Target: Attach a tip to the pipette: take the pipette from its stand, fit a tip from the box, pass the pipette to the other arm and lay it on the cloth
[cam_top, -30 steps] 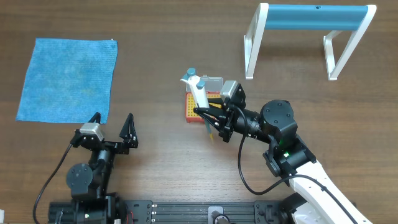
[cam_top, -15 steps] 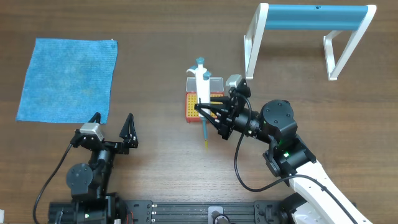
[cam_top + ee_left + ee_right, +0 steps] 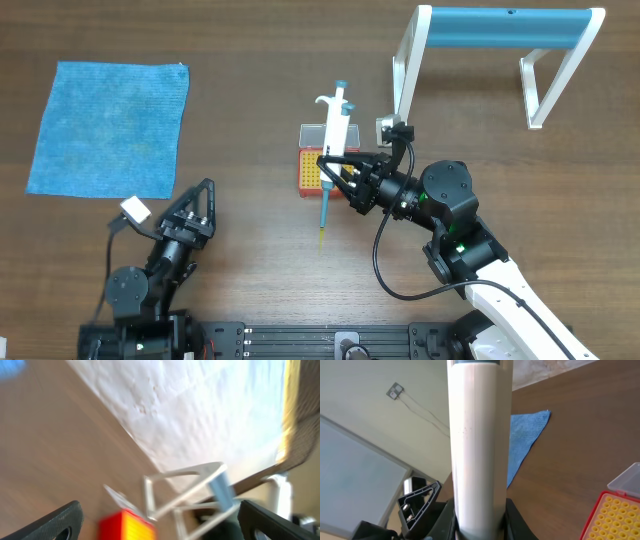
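Blue cloth (image 3: 110, 128) lies flat at the far left of the counter (image 3: 250, 270), with nothing on it. Near and just right of the cloth, the left gripper (image 3: 198, 198) is raised on its arm; the left wrist view shows its fingers spread wide apart and holding nothing.

At the centre, the pipette (image 3: 336, 125) is off the counter, above the red tip box (image 3: 310, 172). In the top view its long axis runs far to near: plunger end at the far side, and the yellow tip (image 3: 322, 222) fitted at the near, lower end. The right gripper (image 3: 338, 165) is clamped on the white body at mid-length. The right wrist view shows the body (image 3: 480, 445) seated between the fingers. The white and blue stand (image 3: 500, 60) is at the far right, with no pipette on it.

Judgement: the tip is fitted and the handover is the step in hand.

- The pipette lies to the right of the left gripper and slightly farther away.
- The left arm is the nearer arm to the cloth.
- The left gripper must close across the pipette's long axis, on body left free above or below the right gripper's hold.
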